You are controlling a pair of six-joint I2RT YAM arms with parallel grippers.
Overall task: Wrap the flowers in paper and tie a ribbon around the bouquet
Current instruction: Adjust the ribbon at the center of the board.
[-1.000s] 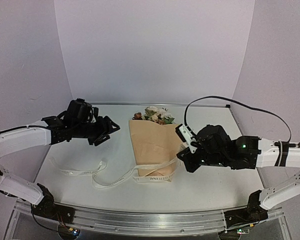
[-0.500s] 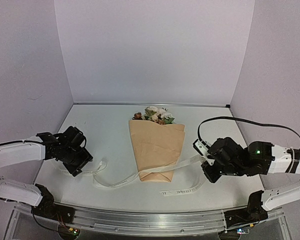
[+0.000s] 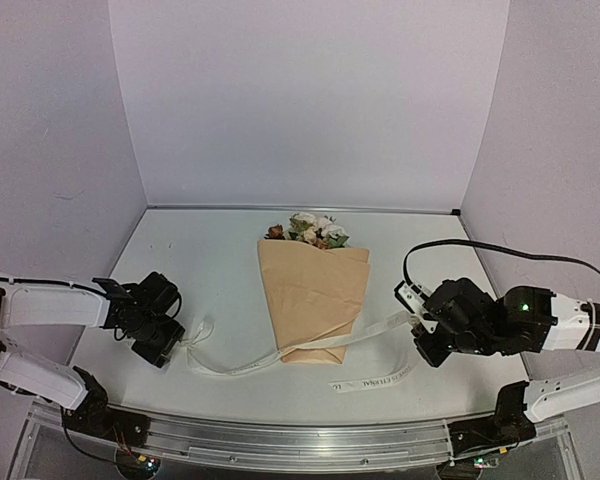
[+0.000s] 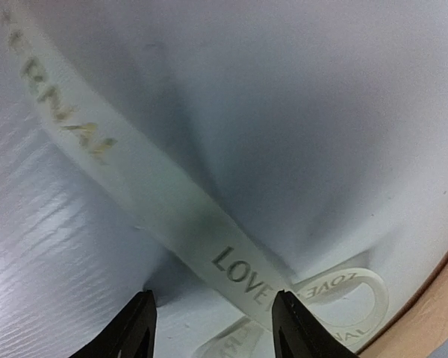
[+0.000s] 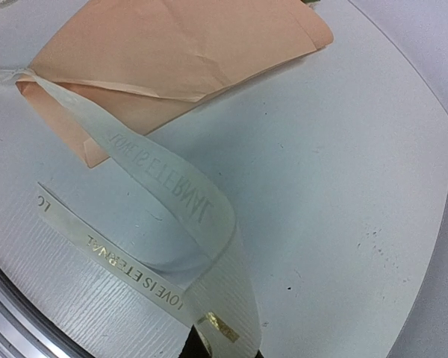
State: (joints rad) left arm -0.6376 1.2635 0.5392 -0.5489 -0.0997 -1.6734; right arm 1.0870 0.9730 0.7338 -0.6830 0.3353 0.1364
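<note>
Only the overhead view takes in the whole layout: one bouquet (image 3: 313, 300) lies in the middle of the white table (image 3: 210, 250), its rose heads (image 3: 308, 230) pointing to the upper edge and its narrow end toward the bottom. One ribbon (image 3: 242, 362) crosses that narrow end from left to right. My left gripper (image 3: 165, 342) sits low at the left of the frame and my right gripper (image 3: 420, 330) at the right. The left wrist view adds what the overhead one cannot: my two dark fingertips (image 4: 140, 328) stand apart, and the ribbon, printed "LOVE", lies on the table between them, not pinched. A strip of peach paper (image 4: 433, 321) shows in its lower right corner. The right wrist view shows my right jaws together, clamped on the ribbon at the bottom edge. From there the band rises in a loop to the paper's tip, and its loose tail lies flat nearby. The ribbon lies on the table on both sides of the bouquet; the tail lies close to the table's bottom edge.
</note>
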